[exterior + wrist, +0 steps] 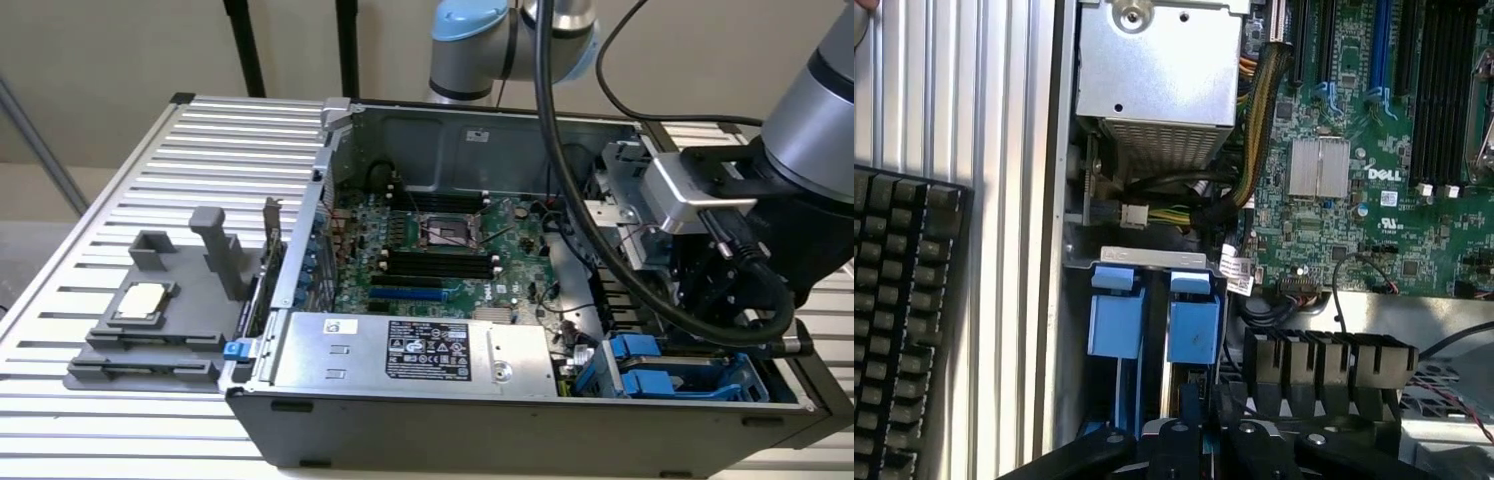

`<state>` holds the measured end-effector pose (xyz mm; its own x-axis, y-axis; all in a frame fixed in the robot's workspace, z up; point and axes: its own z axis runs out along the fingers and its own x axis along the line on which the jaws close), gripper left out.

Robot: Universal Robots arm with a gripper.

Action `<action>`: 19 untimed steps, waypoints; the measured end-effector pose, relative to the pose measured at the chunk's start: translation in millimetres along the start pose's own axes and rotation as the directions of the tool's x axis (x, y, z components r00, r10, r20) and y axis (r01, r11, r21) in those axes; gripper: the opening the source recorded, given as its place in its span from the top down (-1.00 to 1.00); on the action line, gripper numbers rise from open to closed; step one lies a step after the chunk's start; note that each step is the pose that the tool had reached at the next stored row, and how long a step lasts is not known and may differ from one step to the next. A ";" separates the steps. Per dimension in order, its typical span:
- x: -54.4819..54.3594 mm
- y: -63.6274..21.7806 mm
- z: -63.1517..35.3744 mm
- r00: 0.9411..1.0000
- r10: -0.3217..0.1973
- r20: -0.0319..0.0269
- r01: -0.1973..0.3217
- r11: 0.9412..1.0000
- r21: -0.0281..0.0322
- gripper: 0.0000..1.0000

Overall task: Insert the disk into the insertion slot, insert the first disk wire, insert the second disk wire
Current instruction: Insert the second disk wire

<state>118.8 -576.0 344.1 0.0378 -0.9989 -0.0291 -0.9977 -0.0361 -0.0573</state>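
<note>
Gripper (pixel 1199 440) over the drive bay, fingers nearly closed, most likely pinching something thin. Just beyond it, slot (pixel 1154 330) with blue rails (pixel 661 370) at the case's (pixel 534 430) front corner, on the exterior view's right. Farther in: power supply (pixel 414 350), motherboard (pixel 441 250). Disk's whereabouts: cannot tell.

Work surface: ribbed light-metal slatted table (pixel 120 190), grooves running across the exterior view; open dark computer case (pixel 534 420) sits on it toward 3 o'clock, filling most of the surface; grey moulded tray (pixel 147 330) with upright posts lies at 9 o'clock, just beside the case's side wall, carrying a small pale square part (pixel 142 300); in the wrist view, a black keyboard (pixel 904 320) rests on the same slats beside the case edge.
</note>
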 end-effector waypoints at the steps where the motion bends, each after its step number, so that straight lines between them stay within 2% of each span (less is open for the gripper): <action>1: 0.1 0.0 0.2 1.000 0.000 0.000 0.000 1.000 0.002 0.67; 6: 0.8 0.0 1.1 1.000 0.000 0.001 0.000 1.000 0.007 0.67; 13: 1.5 0.2 1.9 1.000 0.000 0.001 0.000 1.000 0.011 0.67; 19: 1.4 0.3 2.7 1.000 0.000 0.004 0.000 1.000 0.017 0.67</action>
<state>118.7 -577.4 341.4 0.0383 -0.9987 -0.0332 -0.9966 -0.0357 -0.0746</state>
